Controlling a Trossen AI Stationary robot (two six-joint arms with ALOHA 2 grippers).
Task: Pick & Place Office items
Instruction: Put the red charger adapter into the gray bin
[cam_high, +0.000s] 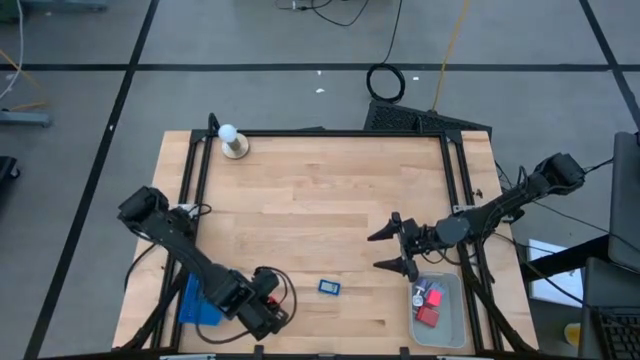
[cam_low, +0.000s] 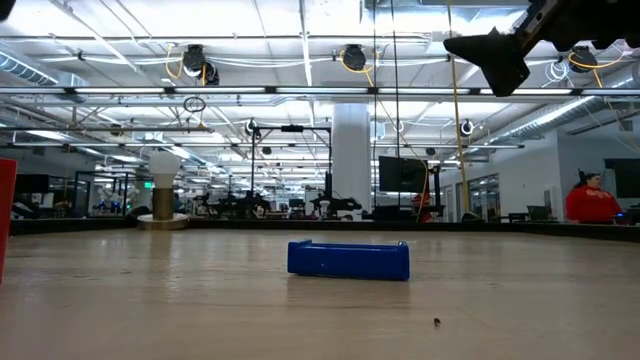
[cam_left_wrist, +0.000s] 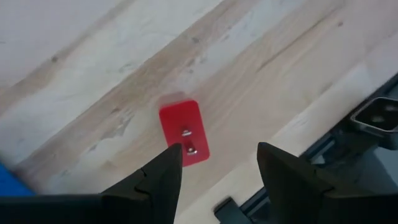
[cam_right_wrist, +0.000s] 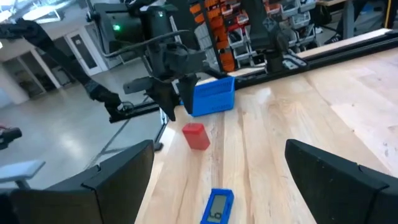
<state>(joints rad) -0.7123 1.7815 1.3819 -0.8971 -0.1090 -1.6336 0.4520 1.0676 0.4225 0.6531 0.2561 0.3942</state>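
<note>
Wood table (cam_high: 300, 200) carries our work: left gripper (cam_left_wrist: 214, 177) hovers with fingers apart over the red block (cam_left_wrist: 184, 132) — nothing grasped; right gripper (cam_high: 392, 250) waits spread by the bin (cam_high: 450, 325) — blue piece (cam_high: 329, 287) lies between.

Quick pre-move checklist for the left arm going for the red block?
1. Left hand open: ok, a clear gap shows between its fingers.
2. Nothing held in left hand: ok.
3. Red block in reach: ok, it lies on the table just ahead of the fingers, off to one side of the gap, so not yet centred.
4. Block free of neighbours: ok, bare wood all round it; the blue tray stands apart behind it.
5. Right hand out of the way: ok, open, hovering by the pale bin across the table.
6. Blue piece clear of the path: ok, mid-table.
</note>
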